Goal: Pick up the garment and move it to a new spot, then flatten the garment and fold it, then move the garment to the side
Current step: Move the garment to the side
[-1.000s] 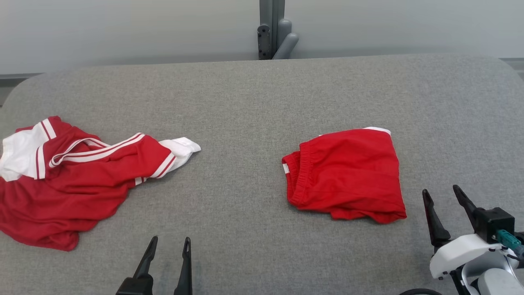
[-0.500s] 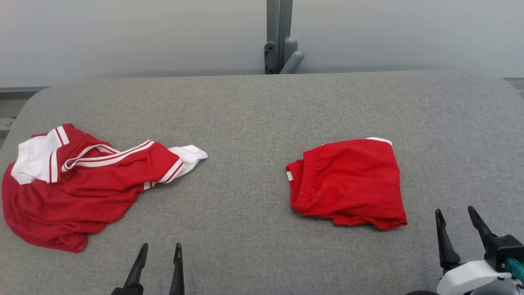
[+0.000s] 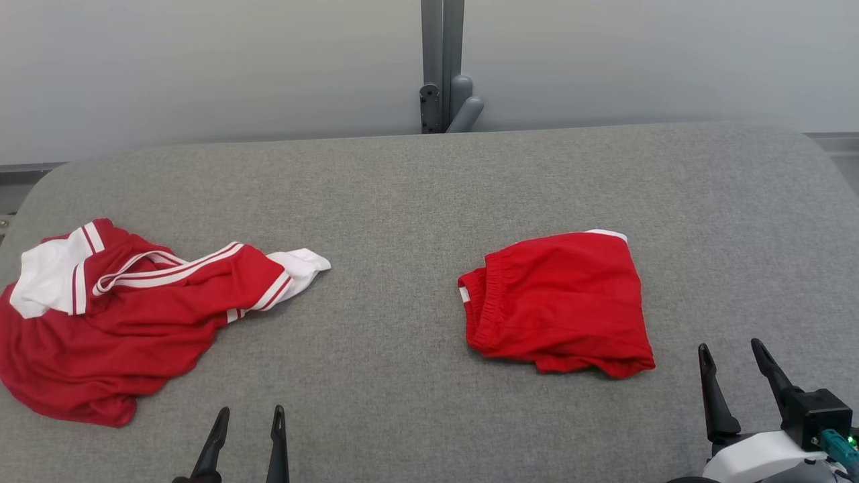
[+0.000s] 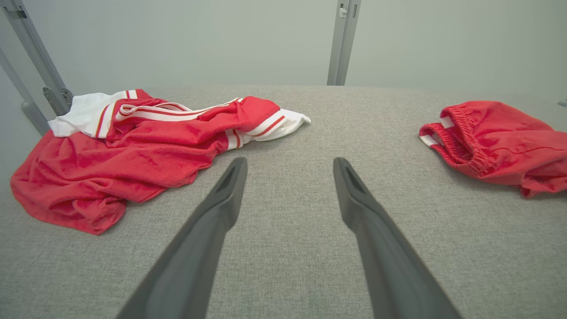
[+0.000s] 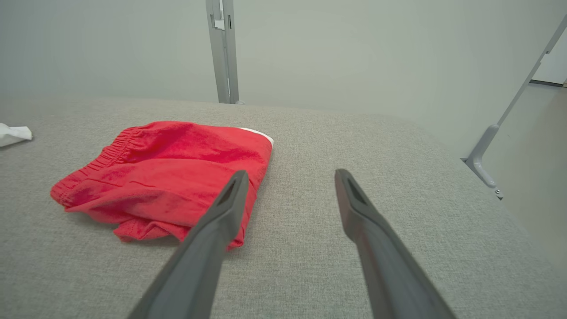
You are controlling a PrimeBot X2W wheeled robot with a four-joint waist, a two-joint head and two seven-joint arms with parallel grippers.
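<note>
A crumpled red garment (image 3: 121,322) with white stripes and white panels lies at the table's left (image 4: 133,146). A second red garment (image 3: 557,302), folded with an elastic waistband, rests right of centre (image 5: 177,168) (image 4: 500,137). Near the front edge my left gripper (image 3: 249,410) is open and empty (image 4: 289,161), with the striped garment ahead and to its left. My right gripper (image 3: 729,346) is open too (image 5: 290,173), just right of the folded piece's near corner and not touching it.
The grey cloth-covered table (image 3: 402,201) has rounded far corners. A grey metal post (image 3: 439,67) stands behind its far edge against a pale wall. Another slanted post (image 5: 509,115) is off the table's right side. Bare cloth lies between the two garments.
The head camera has shifted, so the whole picture sits lower. Both garments lie as before. Both grippers stay open and sit slightly nearer the front edge.
</note>
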